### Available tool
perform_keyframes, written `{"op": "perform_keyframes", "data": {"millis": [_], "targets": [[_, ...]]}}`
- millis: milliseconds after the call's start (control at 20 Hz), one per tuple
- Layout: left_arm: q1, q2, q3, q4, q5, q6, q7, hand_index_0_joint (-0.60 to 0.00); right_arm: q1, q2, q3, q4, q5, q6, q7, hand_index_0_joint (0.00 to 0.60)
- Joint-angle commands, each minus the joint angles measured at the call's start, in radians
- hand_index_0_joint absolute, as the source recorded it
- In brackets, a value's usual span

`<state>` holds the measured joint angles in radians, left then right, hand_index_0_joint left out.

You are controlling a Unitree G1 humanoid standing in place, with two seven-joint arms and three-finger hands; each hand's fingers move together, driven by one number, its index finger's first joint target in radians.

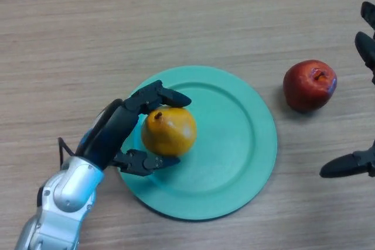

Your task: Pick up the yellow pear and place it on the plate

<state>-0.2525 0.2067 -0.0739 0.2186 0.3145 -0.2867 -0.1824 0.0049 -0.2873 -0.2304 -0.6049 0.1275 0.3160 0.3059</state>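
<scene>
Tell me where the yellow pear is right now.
In the head view the yellow pear sits over the left part of the green plate, gripped by the left robot hand, well left of the red apple.

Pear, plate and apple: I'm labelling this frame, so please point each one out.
pear [170,132], head view, middle of its yellow skin.
plate [234,139], head view, bare green surface right of the pear.
apple [309,85], head view, middle of its red side.

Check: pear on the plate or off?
Over the plate: the pear is inside its rim, left robot hand curled round it. Contact: cannot tell.
</scene>
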Motion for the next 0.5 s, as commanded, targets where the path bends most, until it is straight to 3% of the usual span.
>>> {"op": "perform_keyframes", "data": {"millis": [50, 300, 350, 500], "targets": [[-0.061, 0.000, 0.029, -0.045, -0.010, -0.027, 0.069, -0.600, -0.019, -0.028, -0.086, -0.068, 0.049, -0.094, -0.011, 0.000], [-0.060, -0.016, 0.004, -0.069, -0.035, 0.072, 0.074, -0.600, -0.018, -0.026, -0.097, -0.072, 0.059, -0.105, -0.021, 0.000], [-0.057, -0.016, 0.001, -0.067, -0.028, 0.076, 0.075, -0.550, -0.015, -0.026, -0.095, -0.066, 0.051, -0.112, -0.022, 0.000], [-0.058, -0.016, 0.000, -0.064, -0.009, 0.076, 0.082, -0.200, -0.015, -0.025, -0.093, -0.066, 0.052, -0.111, -0.024, 0.000]]}}
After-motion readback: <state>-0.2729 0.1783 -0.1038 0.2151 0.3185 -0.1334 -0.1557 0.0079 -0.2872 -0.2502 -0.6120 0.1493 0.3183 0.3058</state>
